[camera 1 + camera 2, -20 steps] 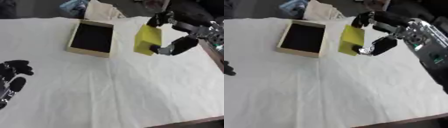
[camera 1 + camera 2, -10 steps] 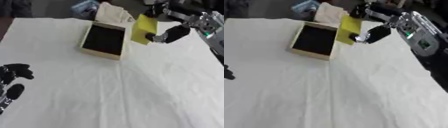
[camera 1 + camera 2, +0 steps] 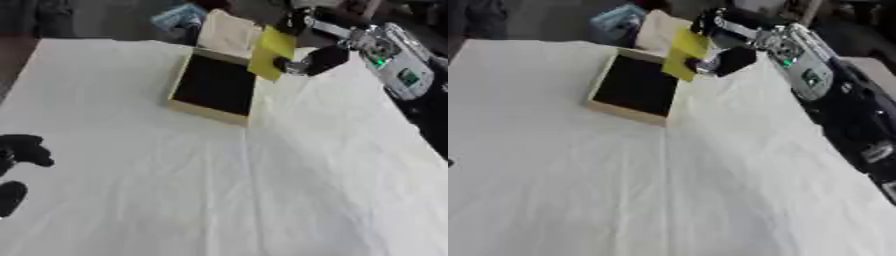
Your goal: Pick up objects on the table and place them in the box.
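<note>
Left eye view: the right hand (image 3: 308,59) grasps a yellow block (image 3: 271,46), tilted above the right edge of the black-lined box (image 3: 213,86) on the white tablecloth (image 3: 262,175), while the left hand (image 3: 22,152) rests well apart from the box, fingers curled and holding nothing; right eye view: the yellow object overlaps the box's far right corner.

— Where is the robot's black right hand (image 3: 308,59)?
— At the upper right, on a silver-and-black arm (image 3: 385,55) reaching in from that corner, fingers and thumb pinched on a yellow block (image 3: 270,47), raised.

— And the left hand (image 3: 19,160)?
— Low at the left edge, idle, dark fingers (image 3: 30,151) loosely curled, holding nothing.
</note>
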You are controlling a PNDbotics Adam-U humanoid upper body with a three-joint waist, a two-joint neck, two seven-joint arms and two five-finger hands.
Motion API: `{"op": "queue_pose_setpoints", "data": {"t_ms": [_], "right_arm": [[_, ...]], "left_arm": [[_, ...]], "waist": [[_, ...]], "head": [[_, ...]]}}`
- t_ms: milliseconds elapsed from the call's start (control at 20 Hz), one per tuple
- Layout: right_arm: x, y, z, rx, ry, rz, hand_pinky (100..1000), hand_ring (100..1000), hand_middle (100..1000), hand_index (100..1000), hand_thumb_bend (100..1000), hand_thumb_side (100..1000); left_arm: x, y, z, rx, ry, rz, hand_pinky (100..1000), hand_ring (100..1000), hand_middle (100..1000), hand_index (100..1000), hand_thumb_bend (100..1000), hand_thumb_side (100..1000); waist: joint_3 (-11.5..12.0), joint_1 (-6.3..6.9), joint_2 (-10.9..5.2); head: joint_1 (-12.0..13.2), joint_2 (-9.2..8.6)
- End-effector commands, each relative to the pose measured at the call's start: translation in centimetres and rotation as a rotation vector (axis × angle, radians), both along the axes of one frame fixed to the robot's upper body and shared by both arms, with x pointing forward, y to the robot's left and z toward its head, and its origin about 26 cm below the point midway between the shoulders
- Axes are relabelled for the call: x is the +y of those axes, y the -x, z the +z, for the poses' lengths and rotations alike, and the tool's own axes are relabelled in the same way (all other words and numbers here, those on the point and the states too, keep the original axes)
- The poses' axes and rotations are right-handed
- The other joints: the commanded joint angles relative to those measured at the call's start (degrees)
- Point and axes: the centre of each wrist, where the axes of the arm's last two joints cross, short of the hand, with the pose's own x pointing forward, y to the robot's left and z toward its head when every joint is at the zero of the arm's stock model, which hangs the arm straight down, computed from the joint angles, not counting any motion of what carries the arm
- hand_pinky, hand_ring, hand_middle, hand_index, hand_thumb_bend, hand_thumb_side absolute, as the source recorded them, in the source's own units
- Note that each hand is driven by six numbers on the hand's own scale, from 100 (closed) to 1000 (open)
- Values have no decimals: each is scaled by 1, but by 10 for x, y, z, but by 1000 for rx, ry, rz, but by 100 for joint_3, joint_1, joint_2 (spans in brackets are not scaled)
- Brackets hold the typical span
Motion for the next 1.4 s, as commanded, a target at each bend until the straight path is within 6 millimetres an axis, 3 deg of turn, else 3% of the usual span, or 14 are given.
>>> {"op": "queue_pose_setpoints", "data": {"t_ms": [50, 700, 800, 850, 1150, 1400], "right_arm": [[-7, -3, 8, -41, -11, -33, 747, 745, 791, 730, 202, 593], [4, -25, -32, -41, -32, -74, 740, 736, 783, 738, 204, 600], [6, -27, -39, -37, -22, -79, 741, 739, 784, 748, 248, 571], [7, -28, -42, -35, -14, -79, 741, 738, 784, 748, 216, 601], [14, -33, -56, -11, 29, -62, 743, 741, 785, 754, 227, 606], [19, -34, -61, -2, 96, -37, 750, 750, 793, 827, 335, 651]], "left_arm": [[-4, 2, 10, -35, 4, -27, 851, 658, 624, 784, 536, 627], [-13, 3, 16, -50, 14, -75, 849, 658, 623, 784, 539, 624], [-13, 3, 16, -51, 14, -78, 849, 658, 623, 784, 540, 623], [-13, 3, 16, -51, 14, -78, 849, 658, 623, 784, 540, 623], [-14, 3, 17, -52, 14, -82, 849, 658, 623, 784, 541, 623], [-15, 3, 17, -52, 15, -84, 849, 657, 623, 784, 542, 623]], "waist": [[48, 31, -87], [423, 92, -82], [423, 98, -79], [418, 100, -77], [339, 107, -55], [264, 122, -47]], "head": [[-96, -100], [-369, -182], [-385, -193], [-387, -198], [-364, -206], [-348, -199]]}}
